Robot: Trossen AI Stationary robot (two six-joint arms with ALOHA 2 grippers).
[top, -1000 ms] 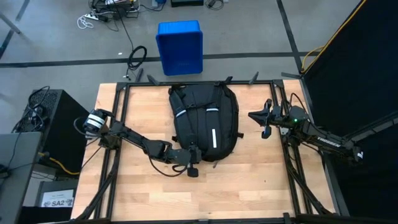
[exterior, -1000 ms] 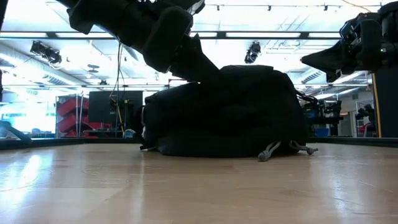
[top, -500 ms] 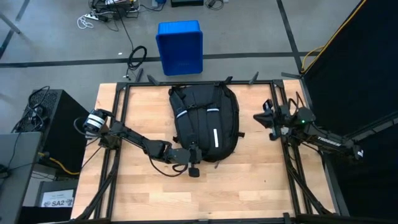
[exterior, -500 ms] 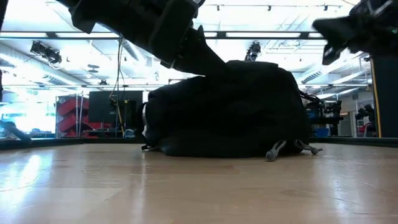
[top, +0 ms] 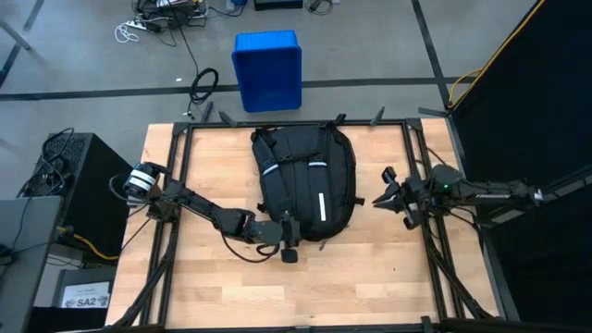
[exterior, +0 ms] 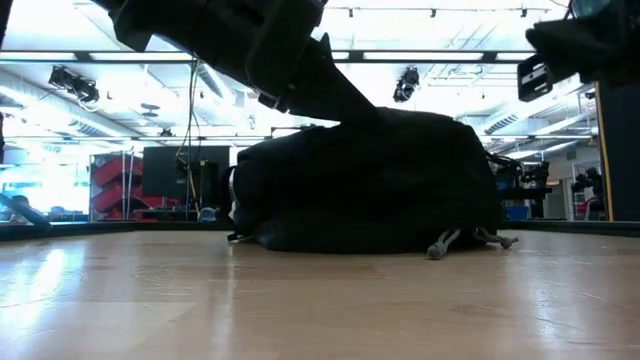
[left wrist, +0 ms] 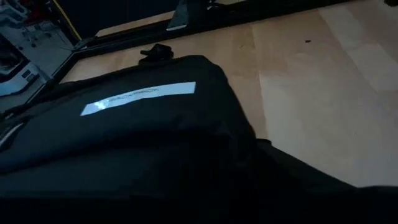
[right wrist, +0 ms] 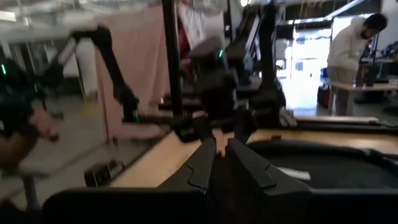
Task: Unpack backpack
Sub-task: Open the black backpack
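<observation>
- One backpack (top: 305,180) lay flat on the wooden table (top: 213,287), toward its far edge and about midway between the two arms; it was black, with white reflective stripes facing up.
- In the low view it sat as a rounded dark mound (exterior: 365,180), with grey cord ends trailing on the wood at one side.
- The left gripper (top: 289,242) was at the pack's near edge, its arm reaching in low from the table's left side; its jaws stood partly open, and whether they had hold of any fabric could not be told.
- The left wrist view showed the pack's black fabric and one white stripe (left wrist: 138,98), with bare table beside it.
- The right gripper (top: 396,196) hung just off the pack's right side, apart from it, jaws nearly together and holding nothing.
- A blue bin (top: 267,69) stood on the floor beyond the table.
- A person in white (right wrist: 350,53) stood far off in the room.
</observation>
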